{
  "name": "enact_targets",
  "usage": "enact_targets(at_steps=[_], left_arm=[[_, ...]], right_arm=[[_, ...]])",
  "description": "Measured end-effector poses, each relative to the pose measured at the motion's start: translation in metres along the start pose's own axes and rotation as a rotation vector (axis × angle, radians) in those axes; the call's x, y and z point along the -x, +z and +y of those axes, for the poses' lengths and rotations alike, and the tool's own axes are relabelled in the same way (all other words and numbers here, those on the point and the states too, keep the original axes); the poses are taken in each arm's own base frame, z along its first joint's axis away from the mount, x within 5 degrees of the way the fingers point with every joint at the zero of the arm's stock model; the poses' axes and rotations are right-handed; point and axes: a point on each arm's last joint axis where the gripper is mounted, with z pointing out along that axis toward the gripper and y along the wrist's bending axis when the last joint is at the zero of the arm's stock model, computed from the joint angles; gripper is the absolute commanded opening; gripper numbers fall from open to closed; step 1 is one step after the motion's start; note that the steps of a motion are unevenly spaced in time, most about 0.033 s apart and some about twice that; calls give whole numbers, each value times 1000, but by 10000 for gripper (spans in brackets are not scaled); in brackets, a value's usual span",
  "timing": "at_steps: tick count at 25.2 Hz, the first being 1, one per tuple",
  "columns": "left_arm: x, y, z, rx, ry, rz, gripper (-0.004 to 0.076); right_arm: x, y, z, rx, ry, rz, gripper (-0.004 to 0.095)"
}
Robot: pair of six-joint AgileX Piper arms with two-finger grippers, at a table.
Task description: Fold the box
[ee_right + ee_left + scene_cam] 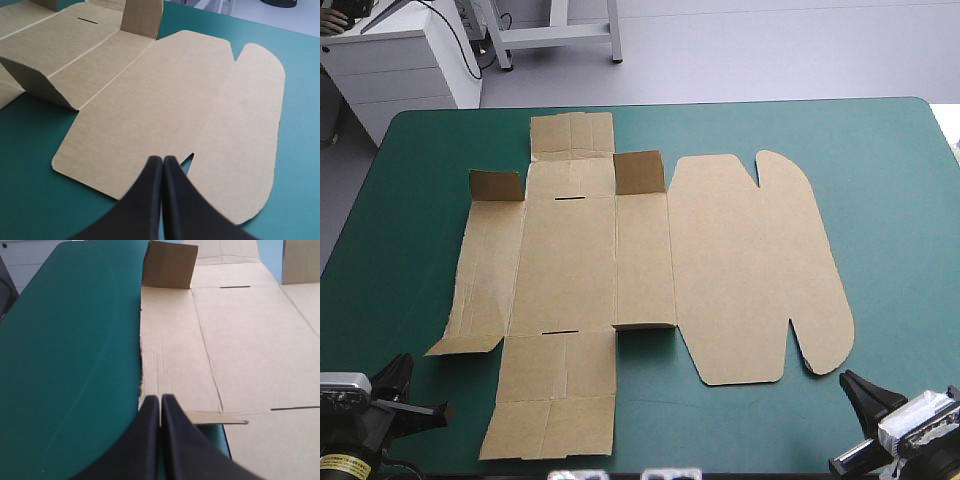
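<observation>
The brown box [650,270] lies spread as a flat cut sheet in the middle of the teal-green table, with its rounded lid panel [760,265] to the right. Two small flaps [638,172] stand raised at the far side, and a near flap [35,80] is partly lifted. My left gripper [405,385] sits at the near left corner, shut and empty, its tip [160,399] just short of the box's [240,350] left near edge. My right gripper [860,392] rests at the near right, shut, its tip [163,160] pointing at the lid's [165,100] near edge.
Bare teal-green cover [910,220] lies right of the lid and along the table's left side [65,350]. A white cabinet [400,65] stands beyond the far left corner.
</observation>
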Motion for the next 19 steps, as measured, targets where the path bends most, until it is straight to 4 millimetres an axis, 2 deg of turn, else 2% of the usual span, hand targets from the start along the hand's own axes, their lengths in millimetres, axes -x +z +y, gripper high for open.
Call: enact_targets(at_steps=[19], left_arm=[[0,0,0,0,-15,0,-8]], right_arm=[[0,0,0,0,0,0,-20]])
